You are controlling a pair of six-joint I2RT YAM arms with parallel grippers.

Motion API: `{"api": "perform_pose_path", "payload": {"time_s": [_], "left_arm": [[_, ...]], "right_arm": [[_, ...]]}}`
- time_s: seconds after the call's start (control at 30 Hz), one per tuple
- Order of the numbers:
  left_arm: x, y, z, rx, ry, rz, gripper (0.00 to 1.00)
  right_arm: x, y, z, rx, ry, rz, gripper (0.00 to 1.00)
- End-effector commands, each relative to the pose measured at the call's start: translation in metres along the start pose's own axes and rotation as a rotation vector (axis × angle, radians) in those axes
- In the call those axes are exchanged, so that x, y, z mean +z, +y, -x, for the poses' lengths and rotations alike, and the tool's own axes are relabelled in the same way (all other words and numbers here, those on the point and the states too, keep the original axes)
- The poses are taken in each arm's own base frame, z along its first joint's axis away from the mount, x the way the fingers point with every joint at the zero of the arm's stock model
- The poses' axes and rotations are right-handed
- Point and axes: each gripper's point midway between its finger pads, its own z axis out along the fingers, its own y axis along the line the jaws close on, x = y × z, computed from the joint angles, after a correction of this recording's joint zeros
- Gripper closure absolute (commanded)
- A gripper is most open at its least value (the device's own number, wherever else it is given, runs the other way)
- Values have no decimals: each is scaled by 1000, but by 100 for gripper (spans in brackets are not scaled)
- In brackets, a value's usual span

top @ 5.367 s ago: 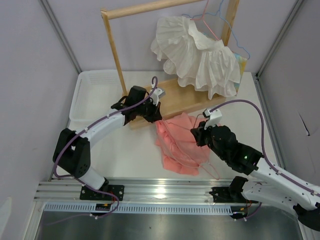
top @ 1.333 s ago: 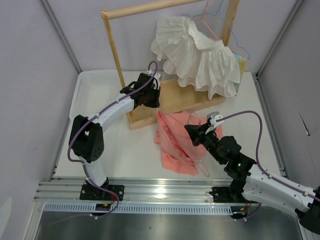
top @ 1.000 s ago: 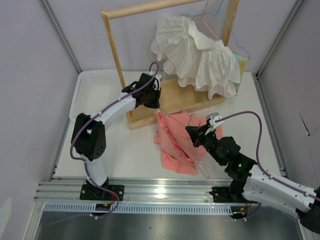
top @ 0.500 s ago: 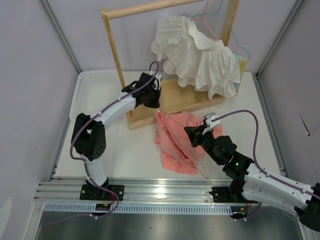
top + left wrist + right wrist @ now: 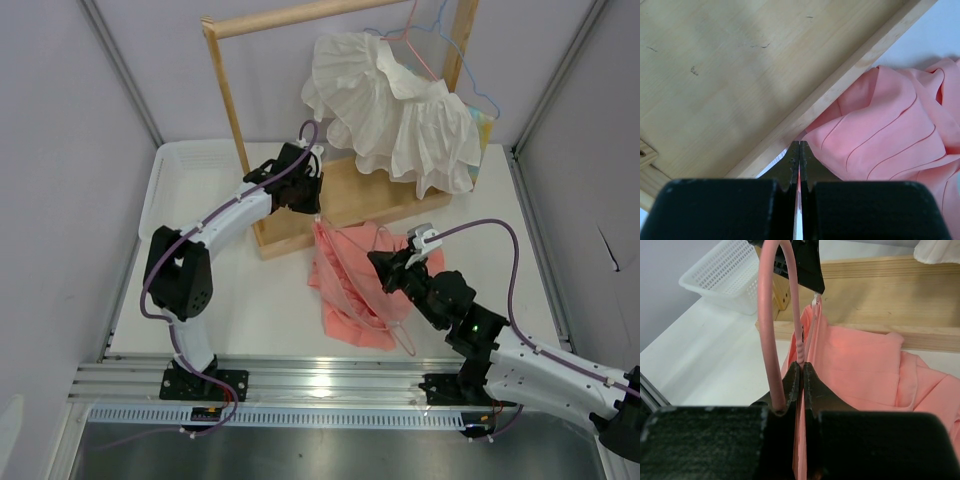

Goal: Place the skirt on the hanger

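Salmon-pink cloth, the skirt, lies just in front of the wooden rack base. One corner is drawn up to the left gripper at the base's front edge. The right gripper sits over the skirt, also in front of the base.

Left wrist view: the jaws are pinched tight on a thin edge of skirt beside the base's edge.

Right wrist view: the jaws are clamped on the twisted neck of the pale-pink wire hanger, its hook arching upward. The skirt spreads beneath, in front of the base.
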Motion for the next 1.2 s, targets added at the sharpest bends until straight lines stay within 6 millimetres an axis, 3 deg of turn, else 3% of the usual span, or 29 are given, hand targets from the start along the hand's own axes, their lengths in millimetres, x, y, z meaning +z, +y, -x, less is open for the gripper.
{"api": "perform_pose_path", "payload": {"time_s": [0.0,0.33,0.77,1.17], "left_arm": [[-5,-8,18,9,-41,-19,100],[-3,-8,17,12,-37,-20,100],[-3,-8,15,10,-32,-21,100],[-3,-9,15,11,-33,-30,100]], "right_arm": [[2,12,33,42,-93,29,100],[1,16,46,49,-123,38,100],[2,18,48,42,-124,31,100],[14,12,24,46,-72,-14,100]]}}
